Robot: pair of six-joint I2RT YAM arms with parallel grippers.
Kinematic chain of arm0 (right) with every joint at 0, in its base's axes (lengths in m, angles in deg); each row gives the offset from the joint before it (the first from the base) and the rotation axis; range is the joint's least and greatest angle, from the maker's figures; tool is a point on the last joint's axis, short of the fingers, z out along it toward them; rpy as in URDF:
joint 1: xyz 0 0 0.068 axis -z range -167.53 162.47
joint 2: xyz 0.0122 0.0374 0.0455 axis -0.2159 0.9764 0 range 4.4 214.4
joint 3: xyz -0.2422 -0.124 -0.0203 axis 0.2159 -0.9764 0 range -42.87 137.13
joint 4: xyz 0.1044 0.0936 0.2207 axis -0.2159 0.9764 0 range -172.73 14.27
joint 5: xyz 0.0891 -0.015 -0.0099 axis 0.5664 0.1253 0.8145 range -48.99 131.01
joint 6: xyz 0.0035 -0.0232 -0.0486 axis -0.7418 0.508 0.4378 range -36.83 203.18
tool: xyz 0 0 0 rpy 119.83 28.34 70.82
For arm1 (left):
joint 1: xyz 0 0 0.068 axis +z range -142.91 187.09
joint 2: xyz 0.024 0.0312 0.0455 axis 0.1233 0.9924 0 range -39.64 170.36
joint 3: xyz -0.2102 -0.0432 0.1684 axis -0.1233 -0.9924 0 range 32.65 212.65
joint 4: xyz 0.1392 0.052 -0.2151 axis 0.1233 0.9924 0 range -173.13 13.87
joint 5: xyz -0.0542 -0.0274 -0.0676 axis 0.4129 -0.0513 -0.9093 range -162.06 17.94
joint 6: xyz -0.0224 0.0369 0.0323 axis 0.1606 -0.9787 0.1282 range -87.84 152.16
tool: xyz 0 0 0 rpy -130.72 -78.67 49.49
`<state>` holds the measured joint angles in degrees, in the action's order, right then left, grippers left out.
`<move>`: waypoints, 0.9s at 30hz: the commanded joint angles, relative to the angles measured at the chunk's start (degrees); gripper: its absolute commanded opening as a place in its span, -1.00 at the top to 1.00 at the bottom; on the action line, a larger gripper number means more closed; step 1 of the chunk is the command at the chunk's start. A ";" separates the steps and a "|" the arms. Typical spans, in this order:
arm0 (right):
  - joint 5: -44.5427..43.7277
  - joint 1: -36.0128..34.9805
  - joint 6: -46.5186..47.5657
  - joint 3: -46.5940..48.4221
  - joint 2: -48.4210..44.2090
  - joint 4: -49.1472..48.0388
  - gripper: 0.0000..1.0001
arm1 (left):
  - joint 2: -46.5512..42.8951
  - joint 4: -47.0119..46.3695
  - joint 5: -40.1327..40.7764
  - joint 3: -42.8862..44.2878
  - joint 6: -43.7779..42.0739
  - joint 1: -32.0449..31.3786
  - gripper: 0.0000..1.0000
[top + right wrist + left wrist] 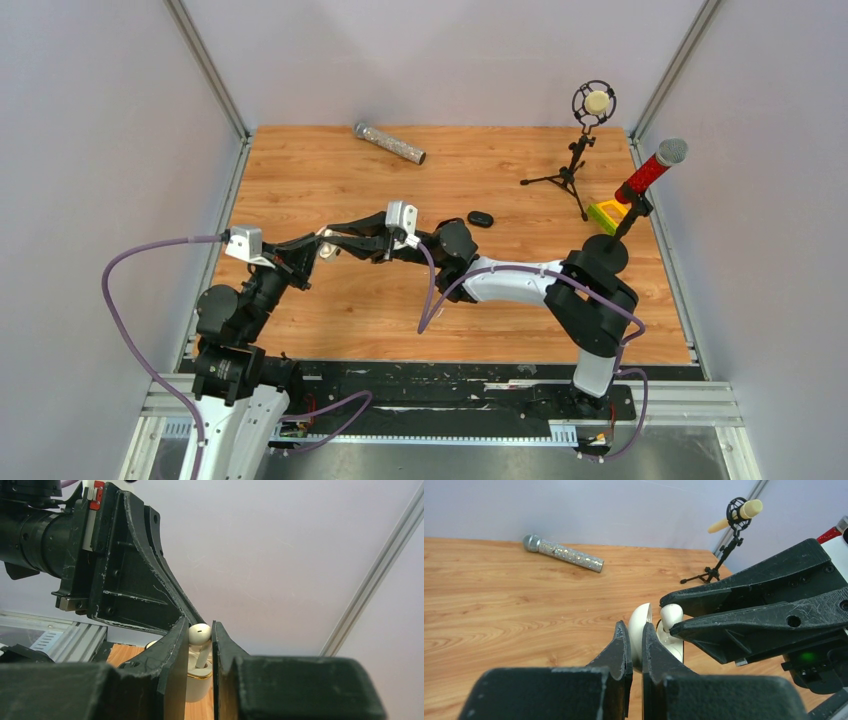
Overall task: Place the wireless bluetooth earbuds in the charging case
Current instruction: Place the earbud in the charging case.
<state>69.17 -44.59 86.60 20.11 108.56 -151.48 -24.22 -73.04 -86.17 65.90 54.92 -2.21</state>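
Left hand [635, 635] clamps charging case lid [639, 620]; right hand [198, 628] pinches 1 white earbud [199, 635] (stem partly hidden).

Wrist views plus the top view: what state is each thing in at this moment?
charging case: open, lid clamped in left end effector
white earbud: pinched in right end effector, stem in case mouth, not seated
black roundish piece: lying loose on table
glitter microphone: lying flat
tripod microphone: upright
red microphone: upright in stand
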 commanded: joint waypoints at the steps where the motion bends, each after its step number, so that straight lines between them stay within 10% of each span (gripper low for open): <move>1: 2.42 0.28 -2.67 -1.60 -1.60 -0.61 0.79 | -0.43 -7.14 0.53 0.19 3.57 0.89 1.00; 27: 2.85 0.30 -1.22 -3.39 -4.49 2.71 0.61 | -0.74 -7.08 -0.61 0.66 -0.03 0.95 1.00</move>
<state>70.09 -44.46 86.01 17.79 105.98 -150.83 -24.39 -74.22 -89.14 65.22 56.10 -1.87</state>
